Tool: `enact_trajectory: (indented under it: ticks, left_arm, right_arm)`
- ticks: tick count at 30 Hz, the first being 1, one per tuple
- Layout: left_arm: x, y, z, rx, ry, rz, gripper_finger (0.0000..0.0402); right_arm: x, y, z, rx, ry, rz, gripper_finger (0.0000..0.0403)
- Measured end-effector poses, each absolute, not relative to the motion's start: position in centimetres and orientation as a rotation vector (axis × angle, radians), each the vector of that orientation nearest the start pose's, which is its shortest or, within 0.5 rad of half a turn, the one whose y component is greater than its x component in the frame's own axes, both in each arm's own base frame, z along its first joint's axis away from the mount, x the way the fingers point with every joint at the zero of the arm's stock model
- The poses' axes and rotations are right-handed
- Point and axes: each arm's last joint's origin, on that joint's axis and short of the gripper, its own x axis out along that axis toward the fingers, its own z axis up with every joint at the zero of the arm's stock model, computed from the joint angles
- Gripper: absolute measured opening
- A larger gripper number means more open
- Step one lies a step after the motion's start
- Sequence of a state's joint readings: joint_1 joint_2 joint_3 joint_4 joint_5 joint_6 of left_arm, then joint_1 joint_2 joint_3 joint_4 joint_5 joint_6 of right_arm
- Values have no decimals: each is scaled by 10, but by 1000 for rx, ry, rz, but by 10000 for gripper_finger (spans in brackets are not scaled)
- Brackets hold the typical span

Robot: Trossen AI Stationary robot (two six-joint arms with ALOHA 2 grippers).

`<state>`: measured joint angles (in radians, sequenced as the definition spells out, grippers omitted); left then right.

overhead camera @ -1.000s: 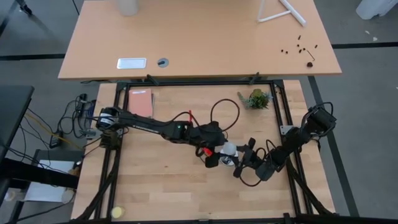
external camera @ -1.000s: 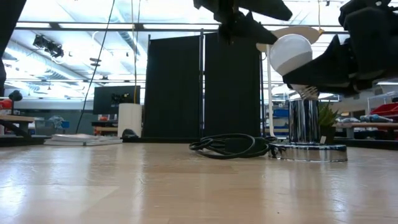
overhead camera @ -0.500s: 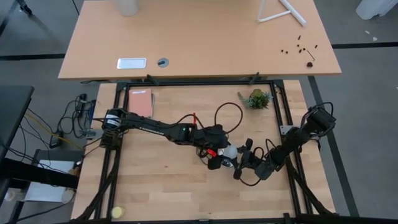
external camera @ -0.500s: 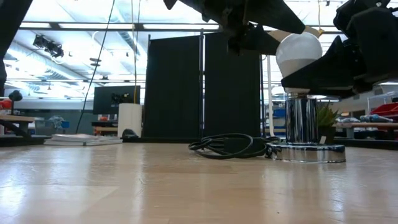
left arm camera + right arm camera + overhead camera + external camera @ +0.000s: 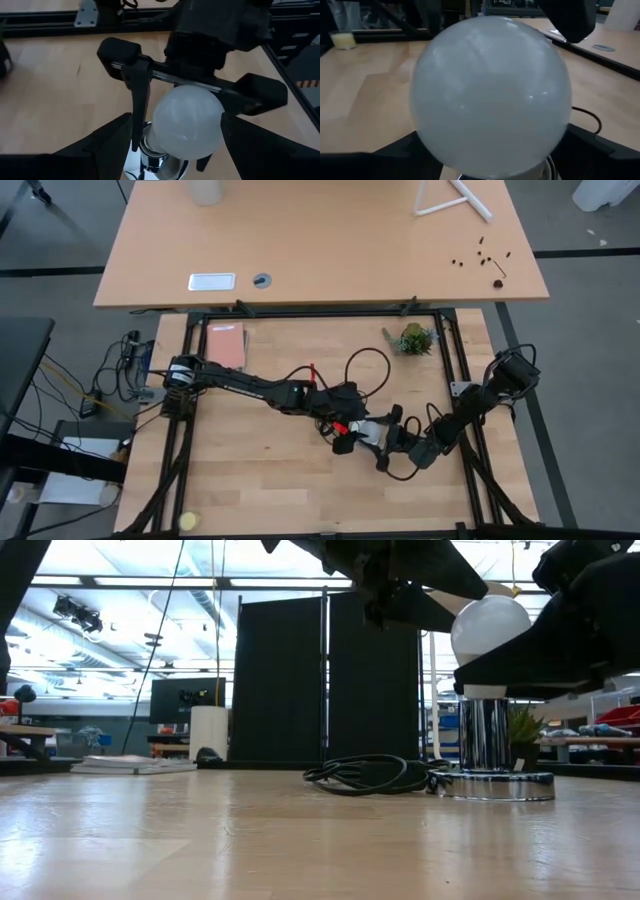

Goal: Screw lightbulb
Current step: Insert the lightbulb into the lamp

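On the pale wooden table [image 5: 270, 480], right of centre in the high view, the lightbulb [image 5: 490, 628] stands upright in the chrome socket [image 5: 487, 735]. The right gripper [image 5: 200, 95] has its fingers spread on either side of the bulb, not gripping it. The left gripper [image 5: 350, 430] hovers open just beside it. A black cord [image 5: 368, 775] coils nearby; dark partition screens [image 5: 325, 680] stand behind.

An overhead camera looks straight down on the table [image 5: 260, 480]. A low one faces level across it. Both wrist cameras closely frame the lightbulb [image 5: 187, 125].
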<state>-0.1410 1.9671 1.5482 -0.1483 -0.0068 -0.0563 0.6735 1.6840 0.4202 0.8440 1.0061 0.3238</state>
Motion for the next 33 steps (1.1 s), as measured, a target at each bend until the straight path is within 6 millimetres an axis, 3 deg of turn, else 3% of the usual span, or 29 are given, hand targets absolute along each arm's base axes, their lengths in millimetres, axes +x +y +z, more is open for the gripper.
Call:
enact_trajectory:
  ticks: [7,15,21,33]
  left_arm:
    - [448,-62,251,22,559,-90,305]
    - [451,-63,266,58,529,-82,305]
    - [449,-63,271,82,577,-87,305]
    - [441,-85,289,150,667,-88,295]
  right_arm:
    - [216,141,127,32,195,-366,320]
    - [213,135,140,4,194,-398,301]
    - [213,133,140,-4,204,-401,294]
    - [220,122,134,61,259,-378,291]
